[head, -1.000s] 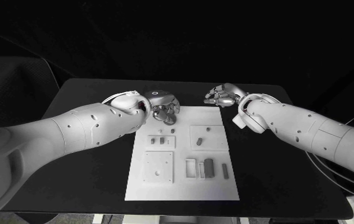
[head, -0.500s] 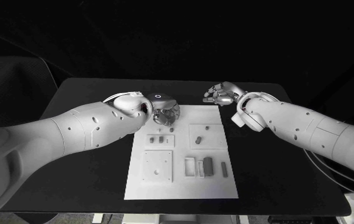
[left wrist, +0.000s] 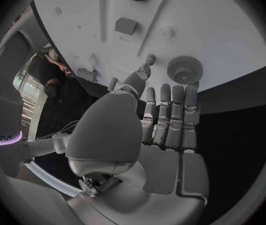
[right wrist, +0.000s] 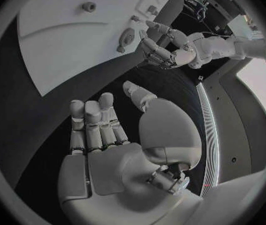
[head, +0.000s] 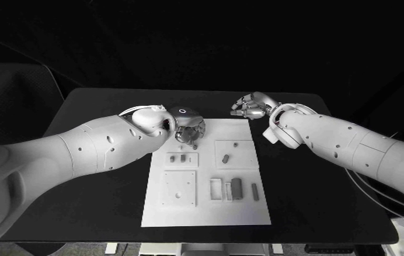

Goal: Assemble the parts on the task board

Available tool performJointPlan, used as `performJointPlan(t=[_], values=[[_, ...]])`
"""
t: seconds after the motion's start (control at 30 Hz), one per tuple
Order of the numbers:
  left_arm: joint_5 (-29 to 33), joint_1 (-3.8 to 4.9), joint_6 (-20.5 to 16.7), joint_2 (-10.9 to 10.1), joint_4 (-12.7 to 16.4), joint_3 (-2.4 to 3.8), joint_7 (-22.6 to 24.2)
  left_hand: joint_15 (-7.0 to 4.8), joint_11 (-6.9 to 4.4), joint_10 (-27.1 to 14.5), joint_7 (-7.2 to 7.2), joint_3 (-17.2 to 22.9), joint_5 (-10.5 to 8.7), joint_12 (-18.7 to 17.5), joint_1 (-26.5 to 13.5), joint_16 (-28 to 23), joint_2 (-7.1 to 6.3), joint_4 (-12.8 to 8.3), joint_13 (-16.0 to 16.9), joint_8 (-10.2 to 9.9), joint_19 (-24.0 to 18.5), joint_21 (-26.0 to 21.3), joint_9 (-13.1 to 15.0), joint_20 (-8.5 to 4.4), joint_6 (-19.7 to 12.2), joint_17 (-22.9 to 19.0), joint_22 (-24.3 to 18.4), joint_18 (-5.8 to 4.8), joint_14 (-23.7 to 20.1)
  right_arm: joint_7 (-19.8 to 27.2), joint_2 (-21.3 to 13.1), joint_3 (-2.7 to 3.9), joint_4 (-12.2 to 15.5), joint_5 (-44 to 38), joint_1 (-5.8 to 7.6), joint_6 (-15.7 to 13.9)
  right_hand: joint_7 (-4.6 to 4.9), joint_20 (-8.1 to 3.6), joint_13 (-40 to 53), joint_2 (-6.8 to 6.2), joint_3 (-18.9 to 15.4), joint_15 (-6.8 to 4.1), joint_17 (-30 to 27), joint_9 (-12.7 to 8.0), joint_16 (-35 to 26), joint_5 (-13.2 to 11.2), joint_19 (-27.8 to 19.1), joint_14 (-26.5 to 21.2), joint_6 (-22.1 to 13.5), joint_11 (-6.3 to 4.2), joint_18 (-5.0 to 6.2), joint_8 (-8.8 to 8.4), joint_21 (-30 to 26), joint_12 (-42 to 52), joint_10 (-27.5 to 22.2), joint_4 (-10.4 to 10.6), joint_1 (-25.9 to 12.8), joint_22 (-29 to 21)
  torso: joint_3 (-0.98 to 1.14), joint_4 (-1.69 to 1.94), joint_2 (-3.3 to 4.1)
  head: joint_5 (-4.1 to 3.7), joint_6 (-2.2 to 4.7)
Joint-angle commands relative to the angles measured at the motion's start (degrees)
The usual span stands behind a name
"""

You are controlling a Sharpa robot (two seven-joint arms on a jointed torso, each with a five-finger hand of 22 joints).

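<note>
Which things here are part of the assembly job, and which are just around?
Job: task board; gear near the left hand; small parts in the board's recesses; right hand, over the table by the board's far corner.

Around: black table; nothing else lies loose.

— Where does the head view look from?
— From above and behind the arms, facing down and forward over the whole table (head: pixel 101 107), well back from the board (head: pixel 208 174).
— And the wrist cameras?
— Each sits just behind its own hand. The left one looks past the left hand (left wrist: pixel 161 127) onto the board's (left wrist: pixel 220 30) far left corner, very close. The right one looks past the right hand (right wrist: pixel 117 140) across the table to the board (right wrist: pixel 64 45).
— What's shared?
— All three show the board; the right wrist view also catches the left hand (right wrist: pixel 161 50).
</note>
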Motion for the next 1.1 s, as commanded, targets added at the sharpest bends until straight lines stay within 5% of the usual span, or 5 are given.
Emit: performJointPlan(t=[0.03,0.17,0.4,0.57,1.1], values=[[-2.6,0.02,-0.9,0.1,0.3,0.03,-0.7,-2.41,-0.92,3.3,0.12,-0.9,-0.06,10.8,0.8,14.7,0.25,0.3,5.6,0.1,9.2,7.8,-1.1,-2.93,0.0,7.2,3.9,3.03,5.0,0.3,0.1,0.00,0.0,0.0,-0.02,0.8,0.36,0.02,0.0,0.16,0.4,-0.03,0.0,-0.1,0.0,-0.3,-0.3,-0.4,-0.1,0.10,-0.65,0.38,1.3,0.4,-0.5,-0.1,-0.5,-0.1,0.00,0.04,-0.03,-0.04,-0.02],[-3.5,0.01,-0.3,0.2,0.5,0.04,-1.1,-7.40,-4.21,9.3,-0.52,-1.8,0.20,29.0,1.0,34.5,0.05,0.4,15.7,0.5,18.6,20.7,-2.2,-5.23,-1.4,7.2,10.5,7.01,13.5,0.3,0.1,0.00,0.0,0.0,-0.02,0.8,0.36,0.01,0.0,0.17,0.4,-0.03,-0.1,-0.1,0.0,-0.3,-0.3,-0.4,-0.1,0.10,-0.65,0.39,1.3,0.4,-0.5,-0.1,-0.5,-0.1,0.02,0.03,-0.01,-0.06,-0.06],[-3.8,-0.11,-0.3,0.7,-0.2,0.04,-0.8,-11.06,-8.59,19.1,-0.11,-2.9,0.00,39.5,0.0,49.6,0.59,1.0,21.0,1.7,25.8,28.6,-2.1,-5.14,-0.7,9.0,15.9,11.41,24.8,0.3,0.3,0.00,-0.1,0.0,-0.02,0.8,0.36,0.01,-0.1,0.19,0.4,-0.03,-0.1,-0.1,0.0,-0.3,-0.3,-0.4,-0.1,0.10,-0.65,0.39,1.3,0.4,-0.5,-0.1,-0.5,-0.1,0.03,-0.01,0.02,-0.05,-0.15],[-4.1,-0.48,-0.6,1.3,-1.6,0.04,-0.6,-11.35,-9.39,21.8,-0.15,-3.0,-0.01,41.0,-0.2,53.5,0.93,1.1,21.6,2.0,27.5,29.0,-2.0,-5.17,-0.2,12.7,17.2,11.44,30.6,0.2,0.3,0.00,0.1,0.0,-0.02,0.8,0.36,0.01,-0.1,0.21,0.4,-0.03,-0.1,-0.1,0.0,-0.3,-0.3,-0.4,-0.1,0.10,-0.65,0.39,1.3,0.4,-0.5,-0.1,-0.5,-0.1,0.01,-0.07,0.10,-0.11,-0.16],[-4.1,-1.54,0.2,1.9,-2.9,0.05,0.1,-11.36,-9.76,23.5,-0.08,-3.0,0.00,42.2,-0.6,56.0,1.35,1.5,22.2,2.4,28.5,29.0,-1.9,-5.15,0.7,16.2,18.0,11.44,34.8,0.2,0.1,0.01,0.3,-0.1,-0.01,0.6,0.36,0.01,-0.1,0.24,0.4,-0.03,-0.1,-0.1,0.0,-0.3,-0.3,-0.4,-0.1,0.10,-0.64,0.41,1.4,0.4,-0.4,-0.1,-0.5,-0.1,-0.06,0.02,0.06,-0.65,-0.96]])
